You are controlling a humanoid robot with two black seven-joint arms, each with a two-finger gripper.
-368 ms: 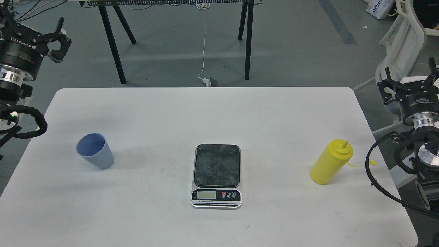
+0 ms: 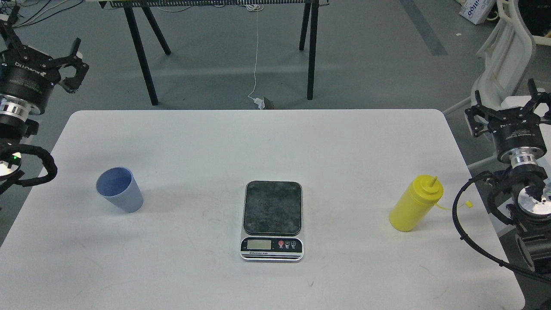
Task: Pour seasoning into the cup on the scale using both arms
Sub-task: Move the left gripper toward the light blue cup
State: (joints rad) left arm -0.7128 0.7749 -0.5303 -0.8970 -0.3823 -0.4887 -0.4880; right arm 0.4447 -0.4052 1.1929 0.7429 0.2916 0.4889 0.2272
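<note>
Our two grippers hang off the table's (image 2: 258, 142) side edges, neither touching anything; the left gripper (image 2: 43, 51) shows its fingers spread wide and empty, as does the right gripper (image 2: 508, 105). The blue-grey cup (image 2: 119, 189) stands upright at the left of the table, mouth up, well apart from the kitchen scale (image 2: 272, 219) at centre, whose dark weighing plate is bare; we judge the cup sits nearest our left arm for that arm to carry it over. The yellow squeeze bottle (image 2: 415, 203) stands at the right, near our right arm; its long axis is vertical, nozzle up and uncapped, the tethered cap (image 2: 468, 204) trailing right.
</note>
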